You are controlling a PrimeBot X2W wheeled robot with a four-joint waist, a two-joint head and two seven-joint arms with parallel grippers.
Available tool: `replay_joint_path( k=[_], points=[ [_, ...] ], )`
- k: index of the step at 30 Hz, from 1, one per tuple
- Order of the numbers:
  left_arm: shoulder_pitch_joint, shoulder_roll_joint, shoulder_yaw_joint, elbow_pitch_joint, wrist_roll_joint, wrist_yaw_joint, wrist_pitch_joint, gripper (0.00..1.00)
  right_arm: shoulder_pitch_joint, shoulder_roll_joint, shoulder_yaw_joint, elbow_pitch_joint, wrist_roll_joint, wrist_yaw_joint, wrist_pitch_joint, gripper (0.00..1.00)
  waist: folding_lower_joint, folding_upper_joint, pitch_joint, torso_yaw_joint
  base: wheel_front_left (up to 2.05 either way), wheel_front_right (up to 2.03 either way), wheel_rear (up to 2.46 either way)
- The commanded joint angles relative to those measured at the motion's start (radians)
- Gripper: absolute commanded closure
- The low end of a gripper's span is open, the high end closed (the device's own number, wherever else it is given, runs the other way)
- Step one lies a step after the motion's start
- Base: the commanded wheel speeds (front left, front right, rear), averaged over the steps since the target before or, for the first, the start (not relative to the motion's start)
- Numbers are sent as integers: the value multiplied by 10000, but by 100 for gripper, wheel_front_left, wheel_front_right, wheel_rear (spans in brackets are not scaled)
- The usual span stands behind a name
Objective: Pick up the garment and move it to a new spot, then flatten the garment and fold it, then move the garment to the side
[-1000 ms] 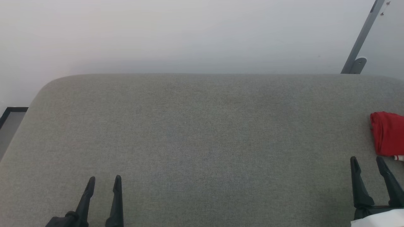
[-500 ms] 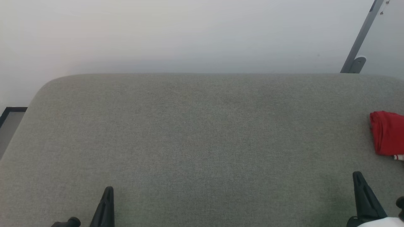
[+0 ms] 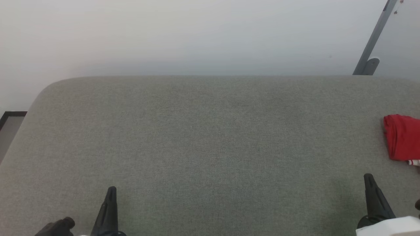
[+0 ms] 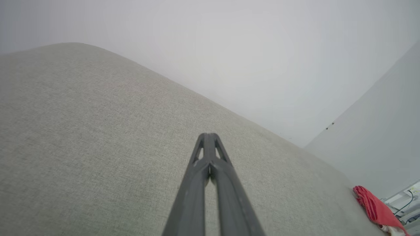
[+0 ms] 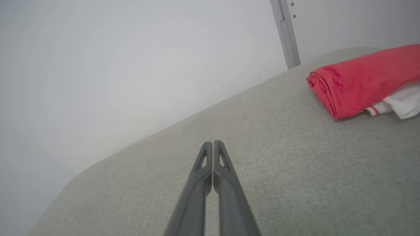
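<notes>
The garment (image 3: 403,137), red and folded into a thick bundle, lies at the far right of the grey fabric-covered surface (image 3: 210,137), cut off by the head view's edge. White-and-red trim peeks out at its near corner. The right wrist view shows the garment (image 5: 364,80) ahead and to the right, with white cloth under its edge. It appears small at the lower right in the left wrist view, garment (image 4: 375,208). My left gripper (image 3: 111,190) stands shut and empty at the lower left. Low on the right, my right gripper (image 3: 368,178) is shut and empty, short of the garment.
A pale wall rises behind the surface. A grey metal post (image 3: 372,42) leans at the back right. The surface's rounded left corner drops to a dark-framed floor strip (image 3: 10,123). Cables and a pale box (image 4: 405,200) sit beyond the right end.
Both grippers have gone from open to shut. Both drew back toward the near edge, then edged slightly forward again. The garment has not moved.
</notes>
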State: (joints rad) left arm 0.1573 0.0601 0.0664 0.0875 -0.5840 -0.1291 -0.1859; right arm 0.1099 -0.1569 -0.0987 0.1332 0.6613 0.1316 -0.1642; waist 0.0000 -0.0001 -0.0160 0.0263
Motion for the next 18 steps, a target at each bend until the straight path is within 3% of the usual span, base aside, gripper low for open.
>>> replay_joint_path(
  k=[1,18],
  points=[
    [-341,90,-15,-47,-566,-3,104,100,-341,-4,-39,-83,469,-3,121,100,0,1,3,-5,0,0,0],
    [-881,160,-50,303,-2898,-9,646,100,-773,235,-72,179,2523,-5,731,100,0,1,33,-45,0,0,0]
  ],
)
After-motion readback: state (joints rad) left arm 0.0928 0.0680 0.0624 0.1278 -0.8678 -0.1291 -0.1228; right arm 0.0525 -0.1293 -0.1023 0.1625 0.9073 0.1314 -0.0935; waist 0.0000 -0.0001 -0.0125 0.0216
